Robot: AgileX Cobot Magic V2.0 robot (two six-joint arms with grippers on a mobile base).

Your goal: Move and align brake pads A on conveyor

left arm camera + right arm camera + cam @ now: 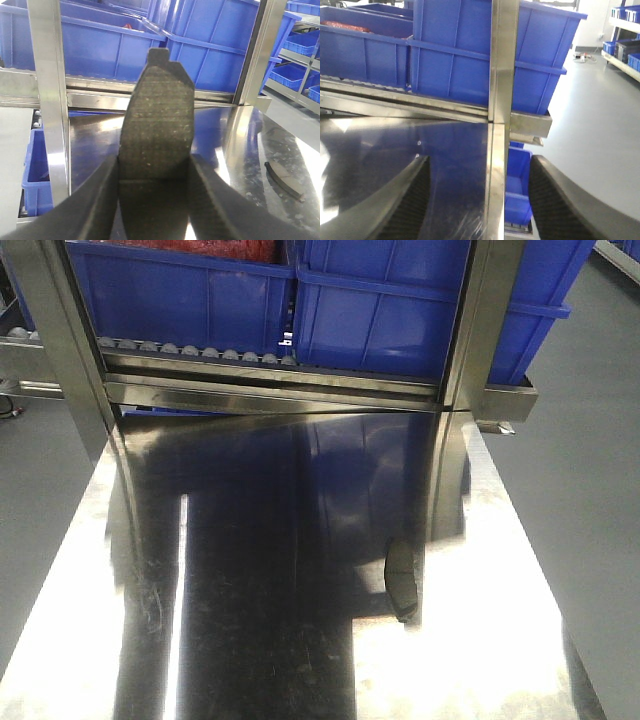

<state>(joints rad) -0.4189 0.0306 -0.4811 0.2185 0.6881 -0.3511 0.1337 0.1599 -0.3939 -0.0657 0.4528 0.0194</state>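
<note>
A brake pad (158, 110) is clamped upright in the left gripper (155, 172) above the steel table (240, 145), while the right gripper (480, 175) is held spread wide over the table's edge.

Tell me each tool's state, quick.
Left tool: closed on a brake pad.
Right tool: open, holding nothing.

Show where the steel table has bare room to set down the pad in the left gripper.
Bare: left half of the steel table, from near edge to the rack rail; also the near right corner, before the loose pad. Tight: around that pad right of centre, and the far end under the blue bins.
</note>
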